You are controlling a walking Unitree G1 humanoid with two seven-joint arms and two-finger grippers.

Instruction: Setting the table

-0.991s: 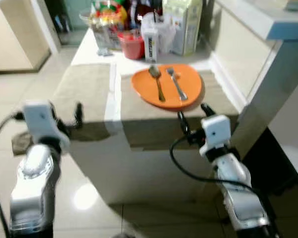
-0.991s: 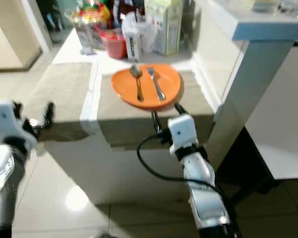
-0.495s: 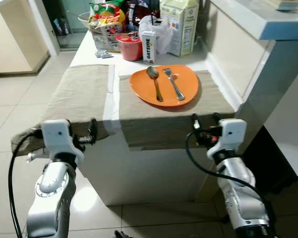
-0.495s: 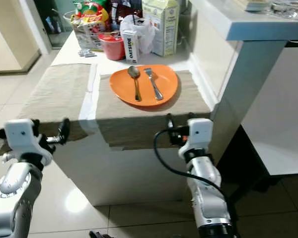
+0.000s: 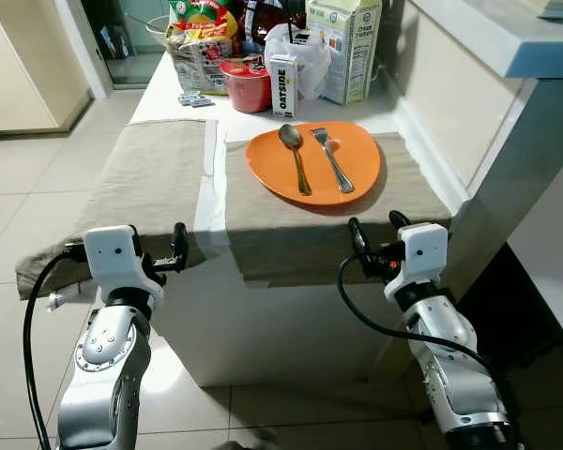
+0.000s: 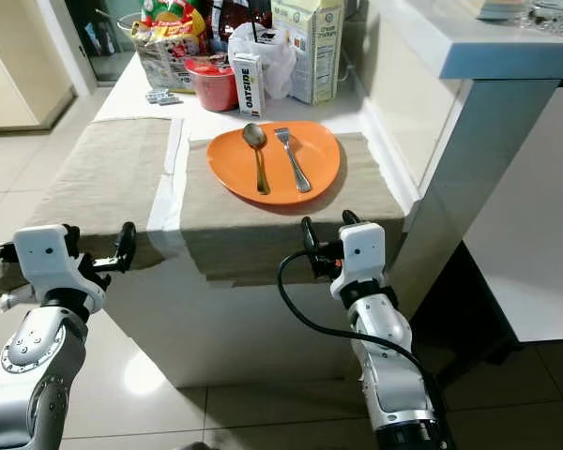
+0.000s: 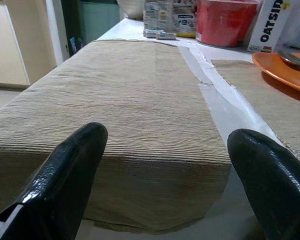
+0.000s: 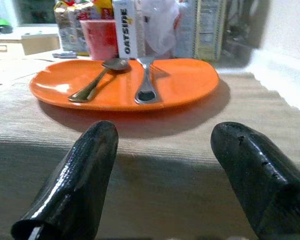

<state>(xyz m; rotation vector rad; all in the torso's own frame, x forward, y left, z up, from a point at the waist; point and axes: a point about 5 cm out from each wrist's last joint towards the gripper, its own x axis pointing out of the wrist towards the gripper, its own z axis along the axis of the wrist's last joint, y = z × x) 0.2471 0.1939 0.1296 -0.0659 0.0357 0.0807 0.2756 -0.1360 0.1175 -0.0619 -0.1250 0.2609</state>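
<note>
While both arms are being held up at the near edge of the table (image 5: 169, 94), the right gripper (image 6: 325, 236) is being kept w/ fingers spread apart, nothing between them, tips at the front edge of the right placemat (image 6: 357, 192). In the right wrist view the two black fingers (image 8: 80, 170) are being shown wide apart, w/ the orange plate (image 8: 190, 80) straight ahead at 12 o'clock. On that plate a spoon (image 6: 256, 155) and a fork (image 6: 293, 159) are being carried side by side, spoon at 9 o'clock of the fork, handles pointing toward the robot.

The left gripper (image 5: 155, 246) is likewise being held released, empty, at the front edge of the left placemat (image 5: 150, 173), which is draped over the table edge. A white strip of bare table is being left between the two mats.

Beyond the plate, toward 12 o'clock, groceries are being crowded at the far end: an Oatside carton (image 6: 249, 84), a red cup (image 6: 211, 84) at its 9 o'clock, a white plastic bag (image 6: 277, 52), a tall milk carton (image 6: 311, 47) at 1 o'clock, and snack packets (image 5: 195, 42) at 11 o'clock. A grey counter (image 6: 488, 42) is being seen at 3 o'clock of the table.
</note>
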